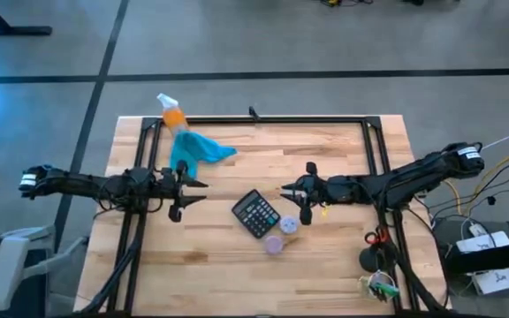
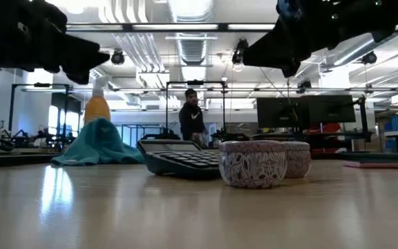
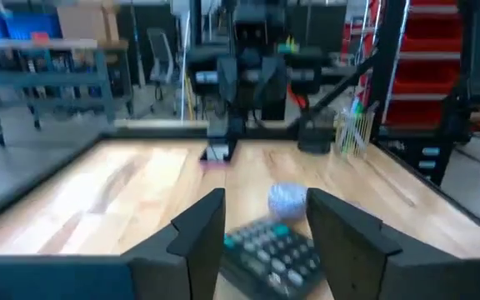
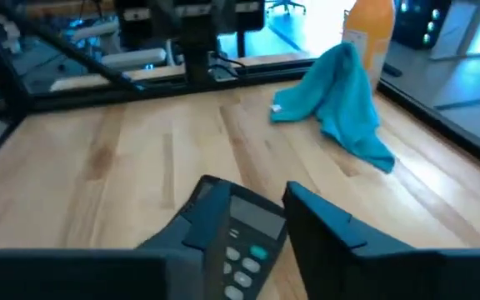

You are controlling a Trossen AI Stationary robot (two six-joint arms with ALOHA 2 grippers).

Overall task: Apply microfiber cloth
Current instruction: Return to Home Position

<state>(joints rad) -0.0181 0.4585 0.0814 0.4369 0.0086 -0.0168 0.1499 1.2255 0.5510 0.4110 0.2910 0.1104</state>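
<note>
Nearest the front edge of the worktop (image 1: 193, 274) stand two small patterned candle tins (image 2: 252, 164), close together (the low view overlaps them, so I cannot tell whether they touch). The black calculator (image 1: 256, 214) lies just beside them, toward the middle of the worktop and turned at a slant.

Above this row the two arms reach in from either side and face each other. The left hand (image 3: 265, 200) hangs clear of the wood with its fingers spread and holds nothing. The right hand (image 4: 252, 187) hovers just beside the calculator, also spread and empty.

Farther back, beyond the left hand, the microfiber cloth (image 1: 197, 151) lies in a rumpled teal heap on the bare wood, apart from both hands. The orange spray bottle (image 1: 172, 113) stands upright right behind it, near the far left corner. Past the worktop, in the room, a person (image 2: 192, 116) in dark clothes stands among dark monitors.
</note>
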